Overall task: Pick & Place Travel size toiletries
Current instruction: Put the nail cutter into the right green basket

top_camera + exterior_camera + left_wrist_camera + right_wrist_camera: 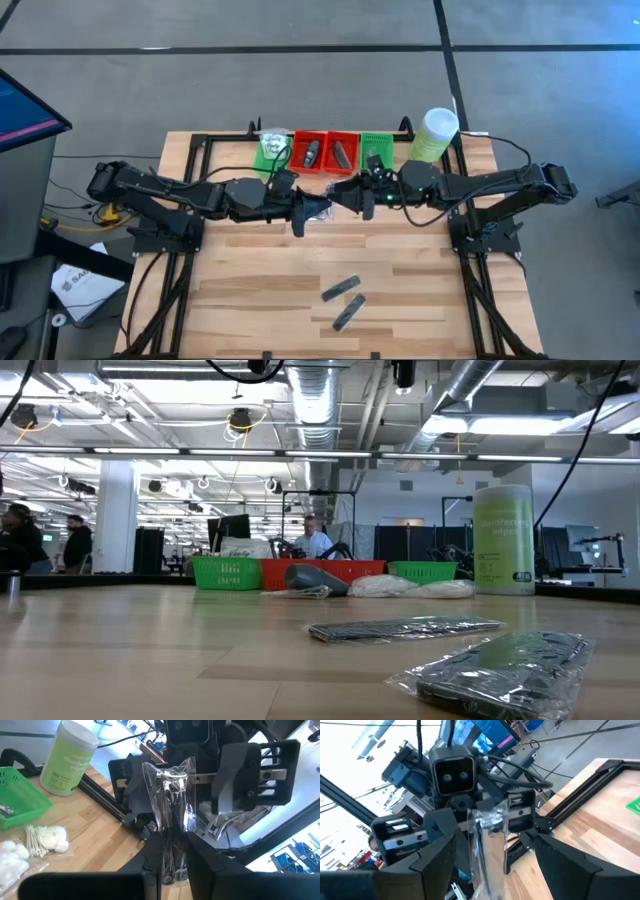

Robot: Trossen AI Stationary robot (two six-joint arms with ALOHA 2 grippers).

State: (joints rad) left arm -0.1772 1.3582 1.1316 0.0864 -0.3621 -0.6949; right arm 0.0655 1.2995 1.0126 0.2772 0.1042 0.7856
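Note:
My left gripper point(308, 212) point(174, 865) is shut on a clear packet point(172, 805) with a dark item inside, held above the table's middle. My right gripper point(345, 193) point(495, 847) faces it, open. Its fingers stand on either side of the packet's free end point(489, 822) without touching it. Two dark grey flat bars in clear wrap point(340, 288) point(348, 312) lie flat on the near part of the table, also in the low view point(405, 628) point(510, 670). White soft packets point(47, 840) point(410, 587) lie by the trays. My left gripper pinches the packet's end nearest its wrist point(172, 855) between its two fingers point(152, 862). The fingers come level from the table's left and lie along the packet. The packet is lifted clear of the table and sticks out beyond the fingertips toward the right gripper.
Along the far edge stand a green tray point(270, 152), two red trays point(310, 152) point(343, 152) and another green tray point(377, 150). The pale green canister point(435, 135) is at the far right. The black frame rails point(185, 190) run down both sides. People show in the room behind.

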